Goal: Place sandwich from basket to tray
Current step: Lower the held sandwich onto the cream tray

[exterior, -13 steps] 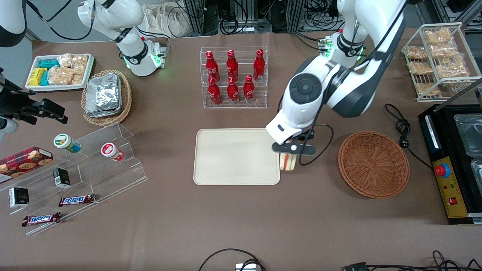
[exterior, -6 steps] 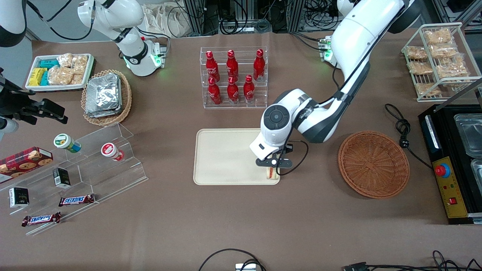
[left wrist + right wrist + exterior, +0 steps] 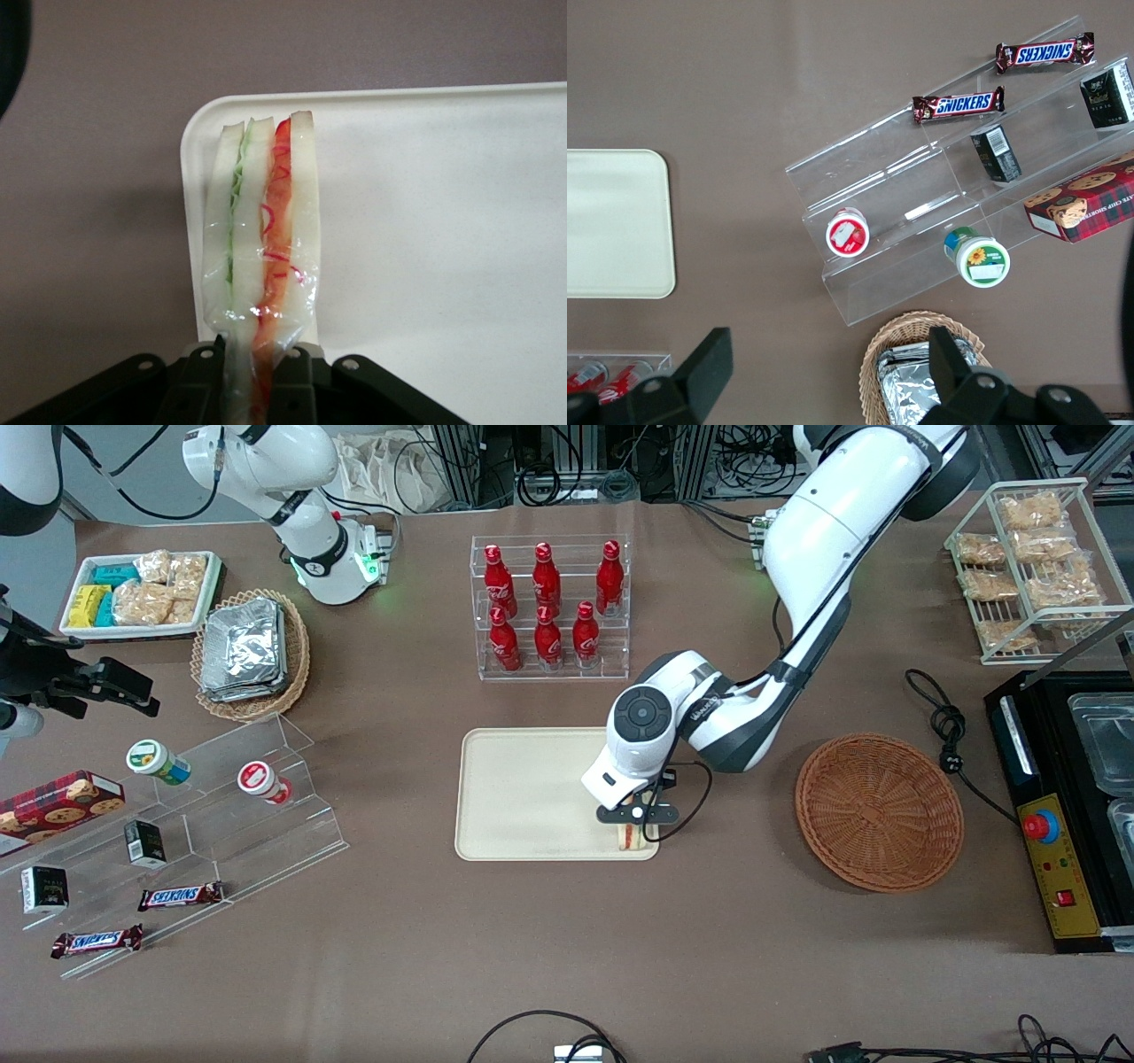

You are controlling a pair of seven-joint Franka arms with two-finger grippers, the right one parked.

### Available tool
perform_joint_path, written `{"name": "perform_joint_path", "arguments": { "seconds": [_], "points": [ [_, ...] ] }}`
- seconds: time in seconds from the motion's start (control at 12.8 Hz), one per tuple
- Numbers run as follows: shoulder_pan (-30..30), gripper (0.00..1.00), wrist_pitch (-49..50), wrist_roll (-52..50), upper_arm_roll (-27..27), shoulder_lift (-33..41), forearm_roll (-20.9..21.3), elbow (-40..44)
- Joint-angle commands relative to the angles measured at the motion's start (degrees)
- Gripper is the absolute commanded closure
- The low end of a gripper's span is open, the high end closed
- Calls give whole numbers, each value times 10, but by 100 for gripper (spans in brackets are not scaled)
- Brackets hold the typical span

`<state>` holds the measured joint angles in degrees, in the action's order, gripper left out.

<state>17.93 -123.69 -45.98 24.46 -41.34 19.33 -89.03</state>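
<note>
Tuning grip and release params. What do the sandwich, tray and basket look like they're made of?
Sandwich, held in the gripper over the tray corner: pale soft bread, likely under clear film, going by glossy wrinkles.
Tray: smooth matte cream, probably moulded plastic, with rounded corners and a low rim.
Basket: reddish-brown woven wicker with visible radial weave; natural or synthetic unclear.

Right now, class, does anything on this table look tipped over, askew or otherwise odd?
Two round pots, green-lidded and red-lidded, stand upright on the clear stepped stand. The hand holds the wrapped triangular sandwich edge-down at the cream rectangular tray's corner nearest the wicker basket.
</note>
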Motion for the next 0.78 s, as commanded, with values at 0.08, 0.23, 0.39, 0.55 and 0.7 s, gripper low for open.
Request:
{"name": "perform_joint_path", "arguments": {
  "seconds": [0.08,0.23,0.39,0.55,0.7],
  "points": [
    [12,67,-25,-15,-15,-7,13,-2],
    [13,0,-44,-17,-20,-1,11,-15],
    [12,0,-45,-18,-20,6,11,-17],
    [11,0,-46,-17,-21,20,1,-17],
    [10,0,-45,-11,-30,51,-28,-18]
  ]
}}
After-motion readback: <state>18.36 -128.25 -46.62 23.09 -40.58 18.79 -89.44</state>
